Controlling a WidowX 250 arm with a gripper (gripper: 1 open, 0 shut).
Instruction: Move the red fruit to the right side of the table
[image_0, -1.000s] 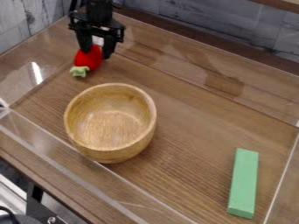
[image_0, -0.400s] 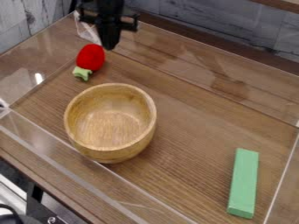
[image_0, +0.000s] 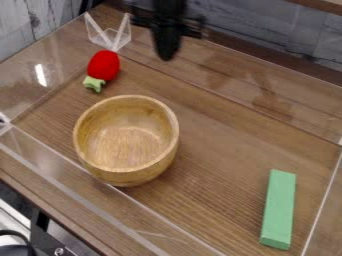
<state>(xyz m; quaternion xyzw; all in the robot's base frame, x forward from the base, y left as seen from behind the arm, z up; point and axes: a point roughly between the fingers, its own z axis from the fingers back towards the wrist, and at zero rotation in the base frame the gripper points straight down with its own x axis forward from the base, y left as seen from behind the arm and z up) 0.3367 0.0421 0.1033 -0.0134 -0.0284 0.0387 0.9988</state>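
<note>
Camera view: black gripper, jaws clenched on nothing, pointing down over the table. Red fruit, green cap down, lies left of the jaws, apart from them. Wooden bowl nearer the camera; green block far lower right. No legible writing.

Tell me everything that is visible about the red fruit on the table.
The red fruit is a small, bright red, strawberry-like toy with a light green leafy cap at its lower left end. It looks smooth, perhaps plastic. It lies on the table near the far left corner, beyond the wooden bowl, apart from it. Nothing grips it.
</note>
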